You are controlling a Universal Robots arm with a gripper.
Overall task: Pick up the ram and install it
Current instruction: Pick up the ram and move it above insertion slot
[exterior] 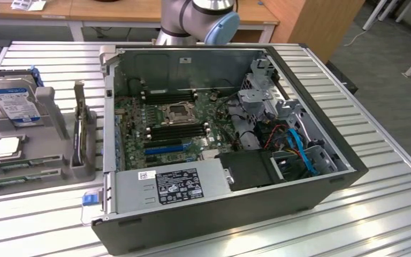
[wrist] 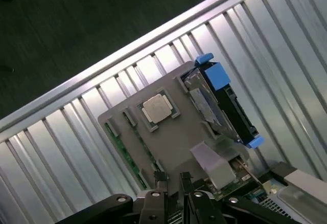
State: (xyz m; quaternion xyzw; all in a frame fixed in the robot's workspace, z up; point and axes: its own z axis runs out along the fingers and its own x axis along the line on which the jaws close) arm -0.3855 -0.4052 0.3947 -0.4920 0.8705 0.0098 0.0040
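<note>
Grey plastic holder (exterior: 52,115) sits on the ribbed metal worktop (exterior: 384,225), and I place everything from it. Upright at one end of the holder stands a blue-labelled hard drive (exterior: 13,99); a square silver processor (exterior: 7,147) lies in the holder's middle; the ram (exterior: 21,163), a green stick, lies flat in a slot along the holder's opposite edge. To the exterior view's right of the holder stands the open computer case (exterior: 248,219). My claw (wrist: 172,182) hangs above the holder near one end of the ram, jaws part open, gripping nothing.
</note>
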